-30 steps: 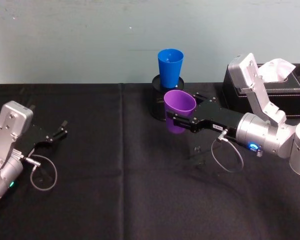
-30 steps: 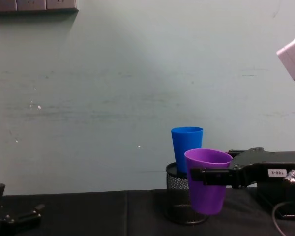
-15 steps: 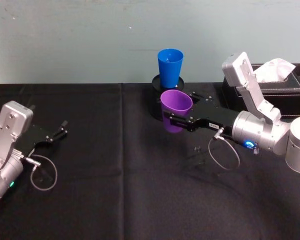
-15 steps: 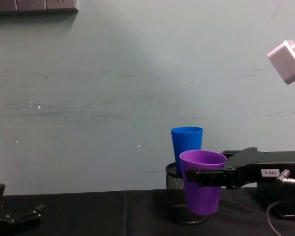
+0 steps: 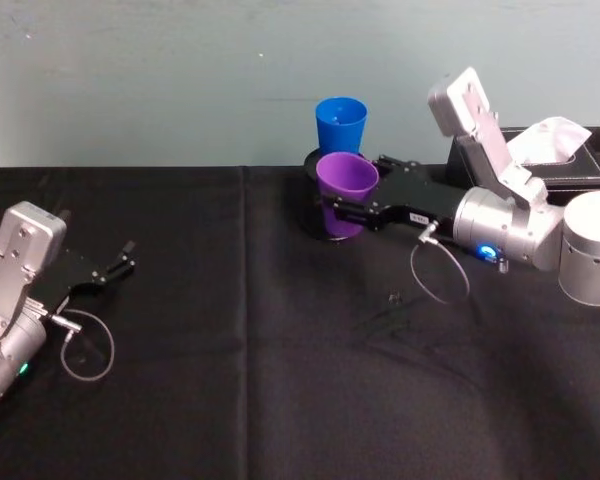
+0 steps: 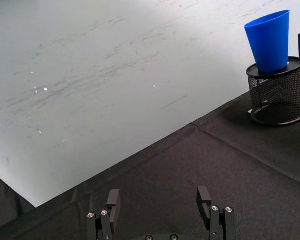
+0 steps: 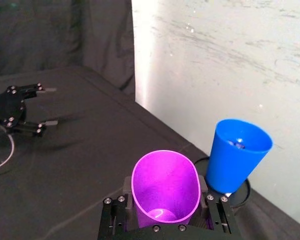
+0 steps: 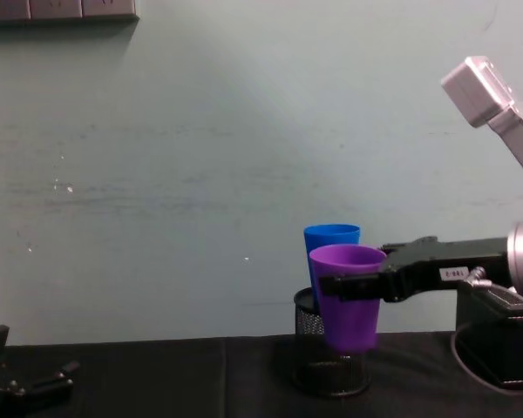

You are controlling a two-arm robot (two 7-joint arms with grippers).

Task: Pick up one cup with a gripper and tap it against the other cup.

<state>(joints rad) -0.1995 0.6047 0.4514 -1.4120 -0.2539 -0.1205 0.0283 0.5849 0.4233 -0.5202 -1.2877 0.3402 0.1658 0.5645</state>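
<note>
- The right gripper (image 5: 340, 211) is clamped on the purple cup (image 5: 346, 180), one black finger on each side of its wall below the rim; the small white label sits on the claw behind the fingers
- In the right wrist view the fingers (image 7: 113, 212) flank the cup's open mouth, and the cup is empty
- The purple cup is upright and lifted off the black tablecloth (image 5: 280, 380); in the chest view its base hangs in front of the wire-mesh pen holder (image 8: 307, 359)
- The blue cup (image 5: 340, 122) stands upright with its base resting on the upturned pen holder's flat, closed end, just behind the purple cup; the two rims are close, the blue one a little higher in the chest view; the right wrist view shows a narrow gap between them, so they look apart
- The silver right arm reaches in from the right, its blue ring light lit, passing in front of a dark tissue box (image 5: 570, 165)
- The left gripper (image 5: 120, 262) rests low at the table's left side, well apart from both cups; its fingers are spread wide with nothing between them
</note>
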